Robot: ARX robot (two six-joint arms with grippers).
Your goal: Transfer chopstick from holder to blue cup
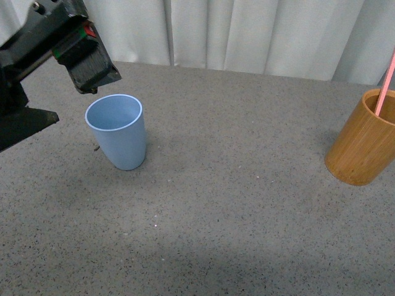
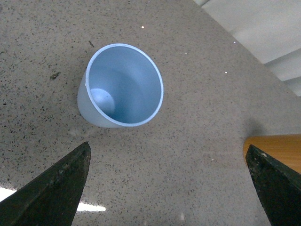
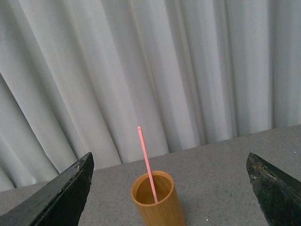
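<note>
The blue cup point(image 1: 117, 132) stands upright and empty on the left of the table; in the left wrist view point(image 2: 123, 84) I look down into it. The brown holder point(image 1: 364, 139) stands at the far right with one pink chopstick point(image 1: 385, 86) leaning in it. My left gripper point(image 1: 74, 102) is open and empty, hovering just left of and above the cup; its jaws point(image 2: 168, 146) stand wide apart. My right gripper point(image 3: 169, 155) is open and empty, facing the holder point(image 3: 157, 202) and chopstick point(image 3: 146, 162) from a distance. It is out of the front view.
The grey speckled table point(image 1: 234, 185) stretches between cup and holder. A white curtain point(image 1: 247, 31) hangs behind the table's far edge. A small dark speck point(image 1: 97, 148) lies beside the cup. The holder's edge shows in the left wrist view point(image 2: 277, 146).
</note>
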